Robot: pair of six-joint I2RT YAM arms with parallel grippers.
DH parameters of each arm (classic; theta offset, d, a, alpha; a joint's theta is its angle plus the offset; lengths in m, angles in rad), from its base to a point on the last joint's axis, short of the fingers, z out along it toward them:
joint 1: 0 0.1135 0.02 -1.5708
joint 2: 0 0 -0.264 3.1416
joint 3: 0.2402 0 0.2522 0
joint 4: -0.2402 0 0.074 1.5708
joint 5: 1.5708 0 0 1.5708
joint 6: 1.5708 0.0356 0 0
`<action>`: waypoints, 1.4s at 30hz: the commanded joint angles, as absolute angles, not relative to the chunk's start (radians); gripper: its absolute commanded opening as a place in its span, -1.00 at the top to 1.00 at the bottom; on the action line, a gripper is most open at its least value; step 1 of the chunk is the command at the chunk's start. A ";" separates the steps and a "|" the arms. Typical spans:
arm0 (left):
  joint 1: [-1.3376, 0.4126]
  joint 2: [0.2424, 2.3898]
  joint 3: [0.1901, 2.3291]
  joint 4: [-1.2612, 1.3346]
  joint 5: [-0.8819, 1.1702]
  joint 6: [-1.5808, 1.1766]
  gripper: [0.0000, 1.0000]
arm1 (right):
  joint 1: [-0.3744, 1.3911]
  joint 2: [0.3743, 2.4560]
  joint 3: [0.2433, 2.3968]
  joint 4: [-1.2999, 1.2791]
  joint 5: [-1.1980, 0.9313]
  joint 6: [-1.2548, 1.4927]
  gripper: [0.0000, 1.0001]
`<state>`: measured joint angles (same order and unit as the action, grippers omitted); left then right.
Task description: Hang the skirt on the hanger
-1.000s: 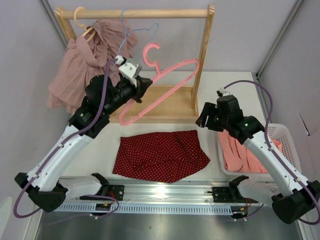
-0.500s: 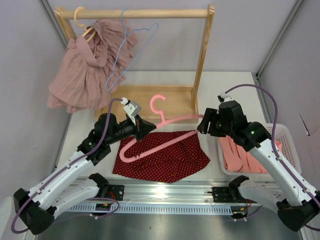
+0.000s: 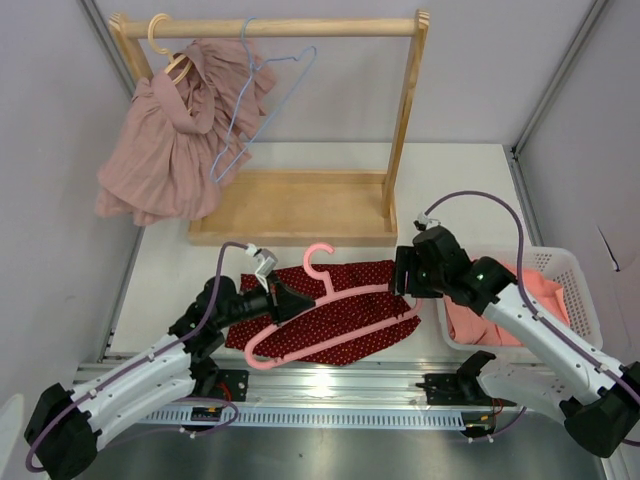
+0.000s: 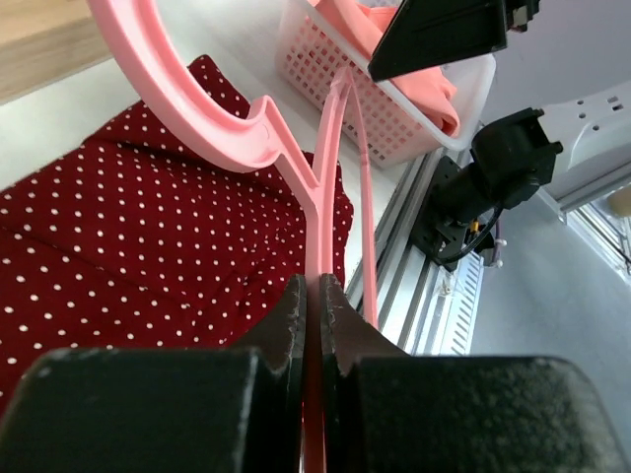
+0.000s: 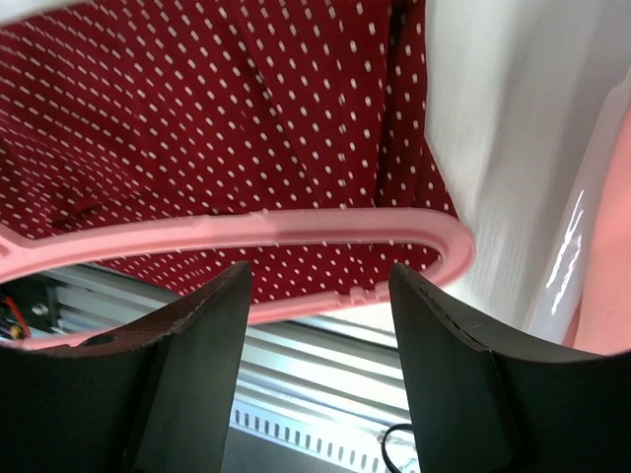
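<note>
The red white-dotted skirt (image 3: 345,325) lies flat on the table near the front edge. A pink plastic hanger (image 3: 345,297) is held in the air above it, hook pointing to the back. My left gripper (image 3: 283,300) is shut on the hanger's left arm; in the left wrist view the jaws (image 4: 313,286) pinch the pink bar (image 4: 296,168) above the skirt (image 4: 118,246). My right gripper (image 3: 405,272) is open and empty, just above the hanger's right end (image 5: 296,229) and the skirt's edge (image 5: 217,108), fingers on either side of it without touching.
A wooden rack (image 3: 405,120) stands at the back with a pink garment (image 3: 165,150) and a blue wire hanger (image 3: 250,110). A white basket (image 3: 570,270) holding salmon cloth (image 3: 480,320) sits right of the skirt. A metal rail (image 3: 330,385) runs along the front.
My left arm has brought the pink hanger down from beside the rack to above the skirt. My right arm has dropped and moved toward the front, to the hanger's right end.
</note>
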<state>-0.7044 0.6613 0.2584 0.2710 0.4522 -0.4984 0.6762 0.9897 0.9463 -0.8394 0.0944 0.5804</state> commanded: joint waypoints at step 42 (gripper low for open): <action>-0.712 0.669 0.041 0.491 0.403 -0.526 1.00 | 0.802 1.095 0.575 -0.476 0.075 0.716 -0.10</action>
<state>-0.7071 0.6720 0.0540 0.4458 0.4168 -0.5240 0.7948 1.0817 0.5884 -0.5274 0.0807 0.6971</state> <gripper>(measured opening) 0.067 0.554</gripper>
